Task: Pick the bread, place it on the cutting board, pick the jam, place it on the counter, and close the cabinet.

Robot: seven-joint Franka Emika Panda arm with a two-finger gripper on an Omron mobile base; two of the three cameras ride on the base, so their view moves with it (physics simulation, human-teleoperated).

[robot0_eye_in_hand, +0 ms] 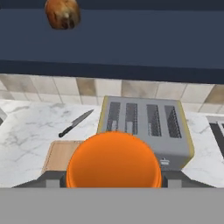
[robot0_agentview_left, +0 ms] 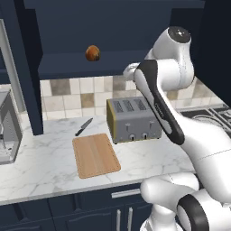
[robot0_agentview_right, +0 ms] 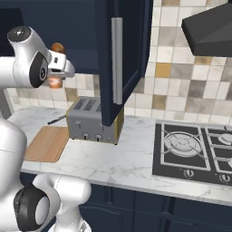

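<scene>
The bread (robot0_agentview_left: 92,53), a small brown roll, lies on the shelf of the open navy cabinet (robot0_agentview_left: 103,40); it also shows at the top left of the hand view (robot0_eye_in_hand: 62,13). My gripper (robot0_eye_in_hand: 113,179) is shut on the orange jam (robot0_eye_in_hand: 113,159), held in the air in front of the cabinet and above the toaster. From the right, the jam (robot0_agentview_right: 55,81) hangs just under the white hand. The wooden cutting board (robot0_agentview_left: 95,154) lies bare on the marble counter (robot0_agentview_left: 45,167), left of the toaster.
A silver toaster (robot0_agentview_left: 133,118) stands on the counter, with a black knife (robot0_agentview_left: 84,127) behind the board. The open cabinet door (robot0_agentview_right: 120,59) juts out over the toaster. A gas hob (robot0_agentview_right: 195,152) and range hood (robot0_agentview_right: 208,29) are to the right, a coffee machine (robot0_agentview_left: 6,131) far left.
</scene>
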